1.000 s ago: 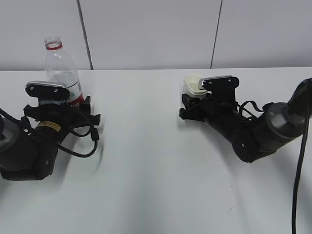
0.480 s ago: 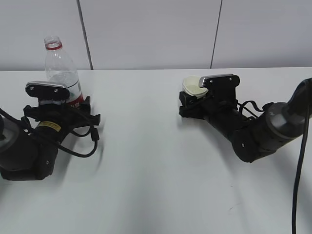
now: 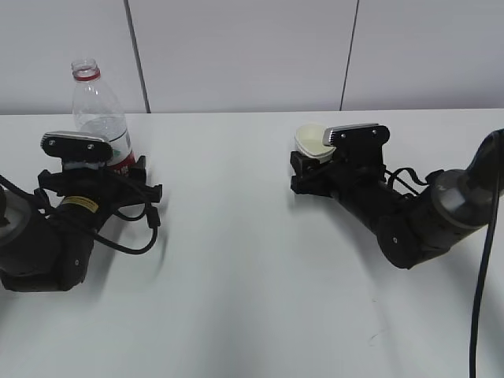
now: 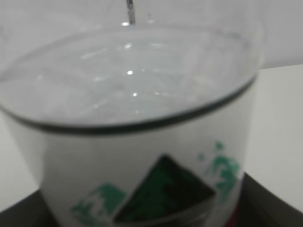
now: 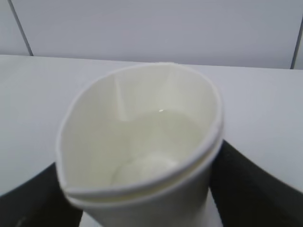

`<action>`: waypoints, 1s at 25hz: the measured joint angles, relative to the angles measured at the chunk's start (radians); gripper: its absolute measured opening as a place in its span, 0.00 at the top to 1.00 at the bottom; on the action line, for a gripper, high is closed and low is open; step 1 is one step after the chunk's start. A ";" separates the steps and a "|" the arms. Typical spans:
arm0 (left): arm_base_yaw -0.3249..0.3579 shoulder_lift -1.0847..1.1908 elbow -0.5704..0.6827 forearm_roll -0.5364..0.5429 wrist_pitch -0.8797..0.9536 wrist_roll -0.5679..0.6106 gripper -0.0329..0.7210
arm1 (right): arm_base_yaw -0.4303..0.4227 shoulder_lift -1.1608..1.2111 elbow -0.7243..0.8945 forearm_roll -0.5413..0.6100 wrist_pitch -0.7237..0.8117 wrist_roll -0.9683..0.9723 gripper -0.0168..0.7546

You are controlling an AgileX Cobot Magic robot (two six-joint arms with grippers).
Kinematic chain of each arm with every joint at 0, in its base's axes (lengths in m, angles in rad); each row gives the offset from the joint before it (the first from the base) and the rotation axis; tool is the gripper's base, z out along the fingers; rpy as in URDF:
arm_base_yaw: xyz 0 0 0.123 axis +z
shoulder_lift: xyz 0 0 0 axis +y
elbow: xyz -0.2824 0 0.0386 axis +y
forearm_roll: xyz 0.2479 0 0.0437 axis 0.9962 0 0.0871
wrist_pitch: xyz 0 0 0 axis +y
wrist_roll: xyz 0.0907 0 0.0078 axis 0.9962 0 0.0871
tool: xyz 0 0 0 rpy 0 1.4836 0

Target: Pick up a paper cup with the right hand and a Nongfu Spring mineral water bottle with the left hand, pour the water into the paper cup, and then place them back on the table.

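The Nongfu Spring mineral water bottle (image 3: 98, 106) stands upright, uncapped, at the far left of the table (image 3: 236, 252). My left gripper (image 3: 110, 167) lies low on the table with its jaws against both sides of the bottle's lower part. In the left wrist view the bottle (image 4: 142, 142) fills the frame, with dark fingers (image 4: 265, 198) at its sides. My right gripper (image 3: 309, 167) is shut on the paper cup (image 3: 313, 142), whose rim is squeezed oval. In the right wrist view the cup (image 5: 142, 137) sits between the black fingers (image 5: 246, 189), its inside open to view.
A white panelled wall (image 3: 252, 55) runs behind the table's far edge. A black cable (image 3: 482, 299) hangs at the right edge.
My right gripper has closed on the paper cup, pressing its rim from round to oval and tipping it a little. The left gripper and the bottle have not moved.
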 joint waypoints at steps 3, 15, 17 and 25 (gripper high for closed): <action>0.000 0.000 0.000 0.000 0.000 0.000 0.33 | 0.000 0.000 0.034 -0.009 -0.045 0.000 0.25; 0.000 0.000 0.000 -0.004 0.001 0.008 0.33 | 0.000 -0.059 0.178 -0.042 -0.141 0.000 0.25; 0.000 0.000 0.000 -0.004 0.002 0.009 0.32 | 0.000 -0.089 0.212 -0.044 -0.143 0.000 0.25; -0.008 -0.032 0.031 -0.031 0.038 0.069 0.30 | 0.000 -0.203 0.340 -0.044 -0.147 0.000 0.25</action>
